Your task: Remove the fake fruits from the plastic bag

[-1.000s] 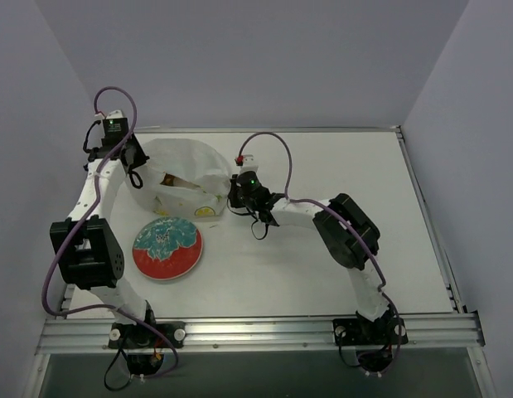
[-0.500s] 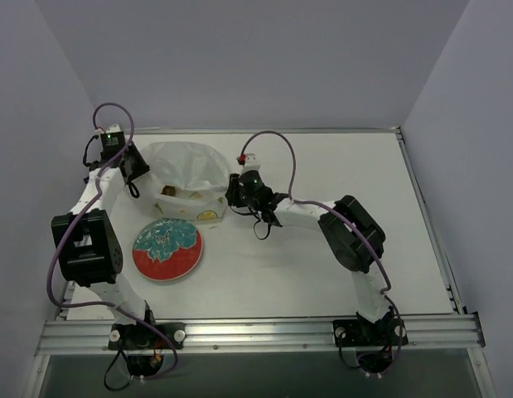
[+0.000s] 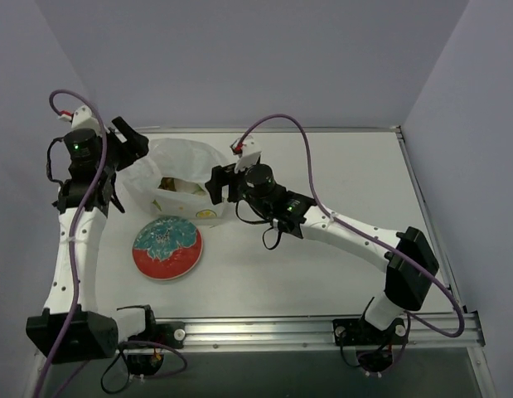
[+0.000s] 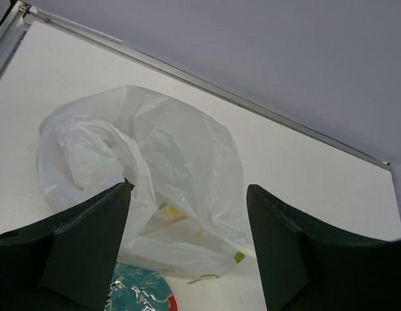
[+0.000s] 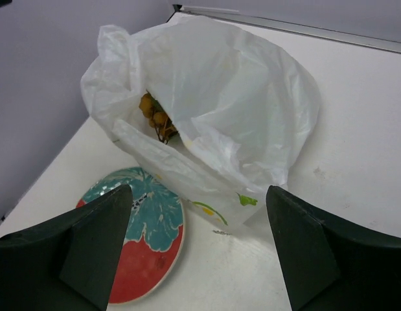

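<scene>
The plastic bag (image 3: 188, 172) lies crumpled at the back left of the table, its mouth facing the arms. A tan-brown bunch of fake fruits (image 5: 155, 115) shows inside the mouth, also visible from above (image 3: 168, 183); other fruits are hidden by the plastic. My left gripper (image 3: 128, 139) hangs open just left of the bag (image 4: 155, 162), nothing between its fingers. My right gripper (image 3: 220, 183) stands open at the bag's right side, above the bag (image 5: 239, 97), holding nothing.
A red-rimmed teal patterned plate (image 3: 166, 248) lies just in front of the bag, partly seen in both wrist views (image 5: 138, 243) (image 4: 140, 295). The table's back rail (image 3: 273, 129) runs close behind the bag; the left wall is near.
Both grippers went from shut to open and let go of the bag. The left arm rose and swung left; the right arm lifted and drew back. The bag's mouth slackened.
</scene>
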Robot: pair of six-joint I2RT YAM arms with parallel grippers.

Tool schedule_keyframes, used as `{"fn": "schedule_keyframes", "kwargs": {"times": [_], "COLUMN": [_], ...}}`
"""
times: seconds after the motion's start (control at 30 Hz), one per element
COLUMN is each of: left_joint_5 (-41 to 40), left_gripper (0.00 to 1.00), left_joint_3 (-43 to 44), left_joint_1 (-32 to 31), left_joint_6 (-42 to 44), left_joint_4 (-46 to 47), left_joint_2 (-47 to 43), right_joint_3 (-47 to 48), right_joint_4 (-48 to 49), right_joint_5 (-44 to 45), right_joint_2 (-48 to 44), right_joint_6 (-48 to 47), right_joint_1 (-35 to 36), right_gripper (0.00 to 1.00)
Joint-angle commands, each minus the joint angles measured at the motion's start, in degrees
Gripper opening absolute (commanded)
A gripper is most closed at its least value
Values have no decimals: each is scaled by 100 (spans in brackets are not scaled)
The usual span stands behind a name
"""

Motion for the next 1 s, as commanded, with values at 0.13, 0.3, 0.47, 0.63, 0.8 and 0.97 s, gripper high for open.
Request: {"fn": "schedule_keyframes", "kwargs": {"times": [0.13, 0.3, 0.47, 0.63, 0.8, 0.97], "left_joint_5": [-30, -529, -1111, -1049, -1190, -1436], "left_gripper": [64, 62, 83, 83, 39, 2], "left_joint_3": [-1263, -1652, -1776, -1627, -1670, -1521], "left_joint_1": [-66, -92, -92, -101, -93, -57], "left_joint_6": [-280, -386, -456, -631, -676, -519], "left_joint_4": [-145, -241, -224, -127, 84, 23], "left_joint_2": [-1007, -867, -753, -165, 424, 768], "right_joint_3": [1546, 2883, 3938, 4624, 4853, 4423], "right_joint_4": [-1085, -1762, -2387, -2449, -2283, -1325], "right_joint_5": [-1003, -691, -320, -196, 22, 129], "right_joint_2": [937, 2062, 2986, 3672, 3954, 3726], "right_joint_6": [-1481, -2343, -3310, -3689, -3269, -2469], "right_joint_1": [104, 104, 104, 60, -107, -388], "right_gripper": [83, 89, 97, 93, 39, 0]}}
